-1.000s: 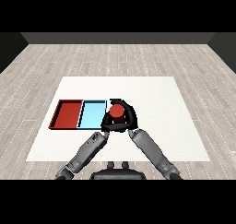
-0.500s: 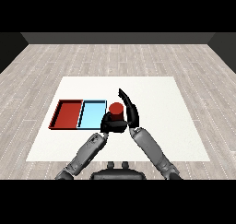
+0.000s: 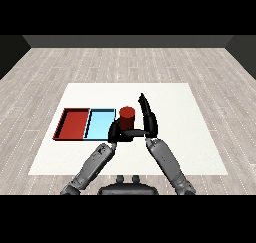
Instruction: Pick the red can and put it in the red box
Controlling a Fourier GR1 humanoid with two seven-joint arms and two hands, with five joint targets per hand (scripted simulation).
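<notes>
At my far left the red tray lies flat on the white bench, and the blue tray lies right beside it, the two touching along one long side. Neither tray holds anything that I can see. Just right of the blue tray is the can, red, upright, its round top facing up, up off the bench at my left hand; it is near the blue tray's right edge and well apart from the red tray, with the whole blue tray between them. My left forearm comes up from the lower left and ends at my left hand, which sits low against the near left side of the can, beside the blue tray's near right corner. Its fingers reach across in front of the can's base toward my other hand; from here I cannot tell whether they are curled round the can or only lying against it, since the hand is a dark mass and the can's foot is hidden behind it. My right hand stands just right of the can, fingers straight and pointing up and away across the bench, held like a flat blade, open and holding nothing. Whether its palm touches the can's side I cannot make out; the gap there is too narrow to judge. My right forearm runs down from it to the lower right.
</notes>
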